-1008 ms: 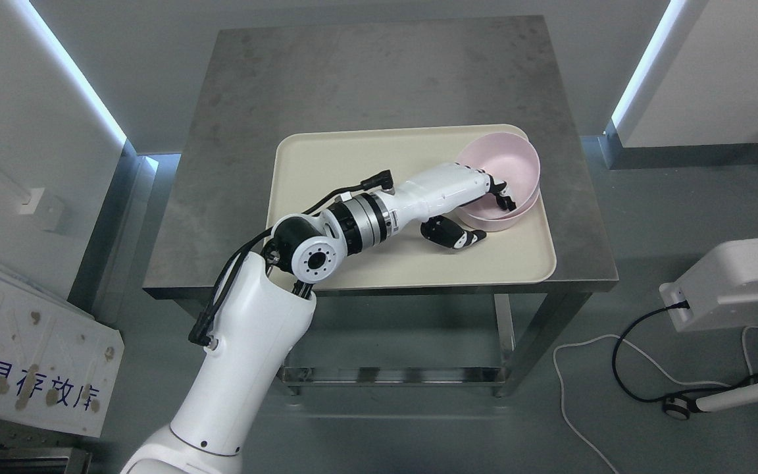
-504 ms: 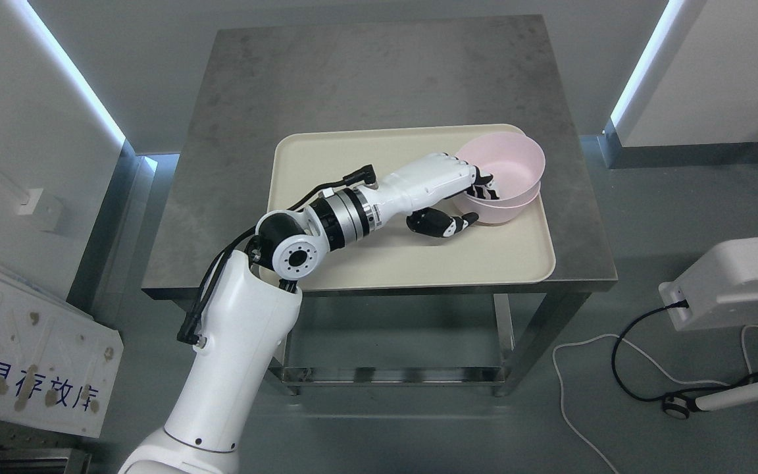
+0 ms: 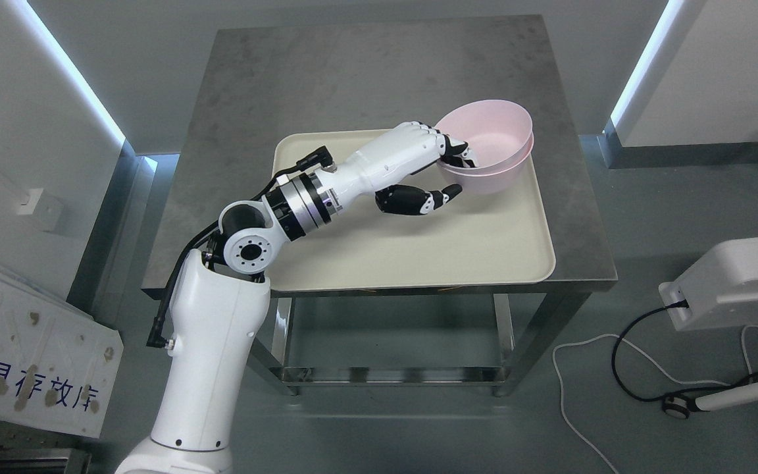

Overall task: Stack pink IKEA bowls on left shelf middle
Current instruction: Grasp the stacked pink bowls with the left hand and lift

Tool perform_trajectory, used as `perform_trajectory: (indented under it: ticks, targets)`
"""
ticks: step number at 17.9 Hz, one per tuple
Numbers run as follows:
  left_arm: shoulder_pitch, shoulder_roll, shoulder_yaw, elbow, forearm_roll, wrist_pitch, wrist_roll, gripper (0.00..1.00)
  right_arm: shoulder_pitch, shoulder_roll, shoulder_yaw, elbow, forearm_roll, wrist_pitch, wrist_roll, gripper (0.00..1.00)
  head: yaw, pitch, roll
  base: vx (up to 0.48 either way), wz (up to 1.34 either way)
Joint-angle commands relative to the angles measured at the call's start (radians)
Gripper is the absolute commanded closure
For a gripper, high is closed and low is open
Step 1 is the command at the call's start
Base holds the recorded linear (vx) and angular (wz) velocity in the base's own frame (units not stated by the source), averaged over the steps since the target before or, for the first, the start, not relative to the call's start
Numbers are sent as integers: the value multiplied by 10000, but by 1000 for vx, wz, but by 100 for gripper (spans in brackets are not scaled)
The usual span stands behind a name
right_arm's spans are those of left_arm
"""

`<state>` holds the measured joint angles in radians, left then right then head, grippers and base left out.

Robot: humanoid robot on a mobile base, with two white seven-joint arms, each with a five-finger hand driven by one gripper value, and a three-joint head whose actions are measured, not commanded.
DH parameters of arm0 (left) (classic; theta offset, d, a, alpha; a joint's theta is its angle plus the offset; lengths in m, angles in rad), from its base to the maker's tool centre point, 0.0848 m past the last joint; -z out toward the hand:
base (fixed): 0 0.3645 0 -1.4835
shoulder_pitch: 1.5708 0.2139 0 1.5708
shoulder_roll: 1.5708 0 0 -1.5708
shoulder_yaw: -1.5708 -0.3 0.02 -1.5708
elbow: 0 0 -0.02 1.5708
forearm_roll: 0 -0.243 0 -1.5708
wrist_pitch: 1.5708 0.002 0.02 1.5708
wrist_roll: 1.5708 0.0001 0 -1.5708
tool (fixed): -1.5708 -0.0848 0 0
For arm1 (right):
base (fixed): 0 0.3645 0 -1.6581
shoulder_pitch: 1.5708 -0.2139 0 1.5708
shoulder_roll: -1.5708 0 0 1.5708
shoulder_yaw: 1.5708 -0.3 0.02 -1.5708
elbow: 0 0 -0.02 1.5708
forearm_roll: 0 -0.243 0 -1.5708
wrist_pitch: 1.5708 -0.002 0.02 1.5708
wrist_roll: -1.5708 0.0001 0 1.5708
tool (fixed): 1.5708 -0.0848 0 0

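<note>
A grey bench (image 3: 366, 85) is seen from above, with a cream tray (image 3: 412, 250) laid on its near half. Near the tray's far right corner, the pink bowls (image 3: 491, 131) are held as a nested pair, apparently raised off the tray. The left hand (image 3: 441, 168) is clamped on their near-left rim: the fingers (image 3: 459, 153) are hooked inside the wall, while the thumb (image 3: 435, 196) is set below and outside it.

Only one edge of the pair is gripped, so the far side could sag and the bowls could be tipped out of the hold. The upper bowl is only partly seated in the lower one; in a quick swing towards the shelf it could be slid loose or dropped. The shelf itself is not shown, so clearance there cannot be judged. The right hand is not seen.
</note>
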<state>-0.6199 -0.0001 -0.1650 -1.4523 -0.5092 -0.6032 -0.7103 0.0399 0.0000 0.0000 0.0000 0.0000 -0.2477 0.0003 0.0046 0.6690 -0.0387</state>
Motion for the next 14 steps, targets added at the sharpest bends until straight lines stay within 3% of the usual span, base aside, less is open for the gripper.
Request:
perform_trajectory:
  ticks: [1,3,14]
  targets:
    - [997,175,2216,-1398,1256,-1113,-229,98,0,-175,-46,-175,-15,7,-3,0,0,0,0,0,0]
    - [1458,175,2554,-1598,1287,-1822,-244,99,0,-175,-46,-175,-15,7,-3,0,0,0,0,0,0]
    - [2104,175,3230,-1799,1917,-1822,-245,98,0,-175,-46,-175,-15,7,-3,0,0,0,0,2,-3]
